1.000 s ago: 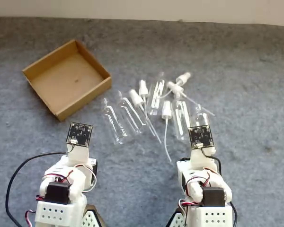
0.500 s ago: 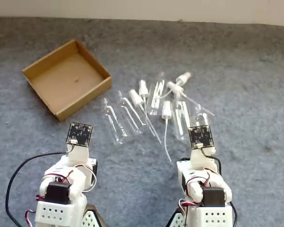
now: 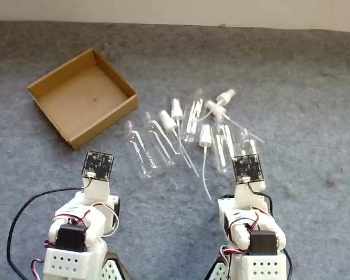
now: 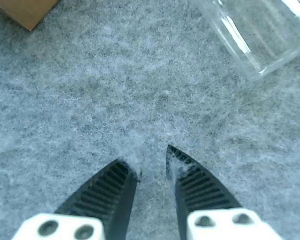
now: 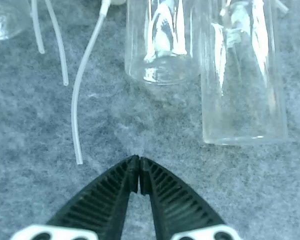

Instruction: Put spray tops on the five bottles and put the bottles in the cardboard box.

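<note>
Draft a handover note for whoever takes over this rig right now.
Left gripper: slightly open, holding nothing, above the carpet. Right gripper: shut, empty, just short of two bottles. All five bottles and the spray tops lie loose on the carpet beside the cardboard box. Done: nothing capped, nothing boxed. Left: fit all five tops, then box the bottles.

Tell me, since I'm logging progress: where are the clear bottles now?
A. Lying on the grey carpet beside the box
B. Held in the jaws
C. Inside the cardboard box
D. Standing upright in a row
A: the clear bottles lie on their sides on the grey carpet, outside the cardboard box, among loose spray tops.
</note>
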You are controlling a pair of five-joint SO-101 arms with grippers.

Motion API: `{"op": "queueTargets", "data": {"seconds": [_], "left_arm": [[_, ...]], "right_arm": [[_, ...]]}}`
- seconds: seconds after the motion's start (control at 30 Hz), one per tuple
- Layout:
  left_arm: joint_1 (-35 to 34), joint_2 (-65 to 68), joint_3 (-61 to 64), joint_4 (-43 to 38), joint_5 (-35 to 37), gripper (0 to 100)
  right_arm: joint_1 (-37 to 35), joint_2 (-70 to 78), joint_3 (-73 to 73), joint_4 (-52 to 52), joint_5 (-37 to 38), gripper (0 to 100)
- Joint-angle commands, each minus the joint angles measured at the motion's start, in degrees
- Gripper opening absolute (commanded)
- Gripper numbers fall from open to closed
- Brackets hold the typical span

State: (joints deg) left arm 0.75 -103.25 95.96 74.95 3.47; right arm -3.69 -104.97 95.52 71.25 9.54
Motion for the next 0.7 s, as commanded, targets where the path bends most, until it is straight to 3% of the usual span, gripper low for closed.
{"op": "queueTargets", "data": {"seconds": [0.0,0.23,0.5,0.67], "left_arm": [[0.2,-0.7,1.2,0.0,0.5,4],[0.2,-0.7,1.2,-0.5,0.4,4],[-0.3,-0.8,0.8,-7.8,0.2,4],[-0.2,-0.7,-8.4,-6.2,-1.6,4]], "right_arm": [[-0.3,-0.2,9.1,0.4,0.4,0.5],[-0.3,-0.2,9.1,0.4,0.4,0.5],[-0.3,-0.2,9.1,0.4,0.4,0.5],[-0.3,-0.2,9.1,0.4,0.4,0.5]]}}
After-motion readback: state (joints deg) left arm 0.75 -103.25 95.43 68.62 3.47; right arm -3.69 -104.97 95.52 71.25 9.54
